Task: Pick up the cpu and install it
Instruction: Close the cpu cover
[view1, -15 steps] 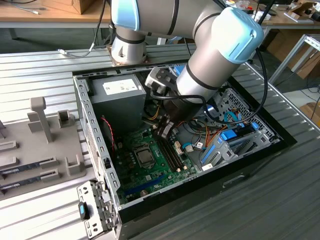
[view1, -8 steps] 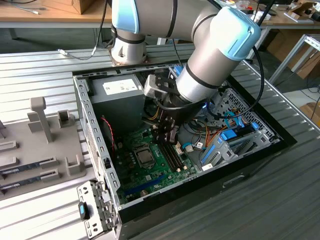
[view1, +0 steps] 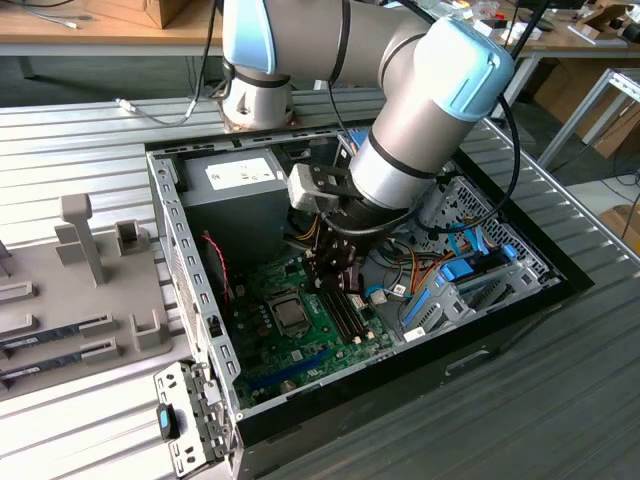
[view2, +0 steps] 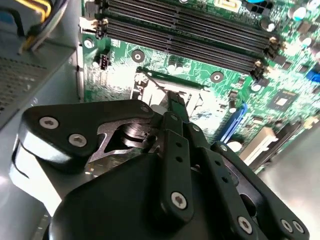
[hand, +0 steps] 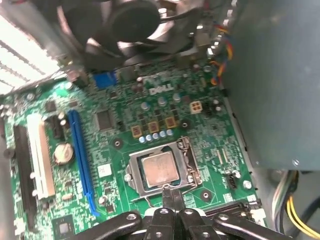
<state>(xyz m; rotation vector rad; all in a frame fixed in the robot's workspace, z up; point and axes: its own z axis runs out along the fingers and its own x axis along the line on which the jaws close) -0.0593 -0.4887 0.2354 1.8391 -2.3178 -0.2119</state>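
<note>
So the cpu (hand: 160, 167) is sitting flat in its socket, roughly mid-board on the green motherboard (hand: 105, 150), just beside the long memory slots (view1: 345, 312) inside the open case (view1: 190, 270). The gripper (hand: 172, 192) hangs over the socket's edge, its two fingers pinched together on nothing, tips close to the chip. Can't tell if they touch it.

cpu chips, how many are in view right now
1. The cpu lies in its socket, close to the gripper, in the first wrist view. The arm may hide others.
</note>
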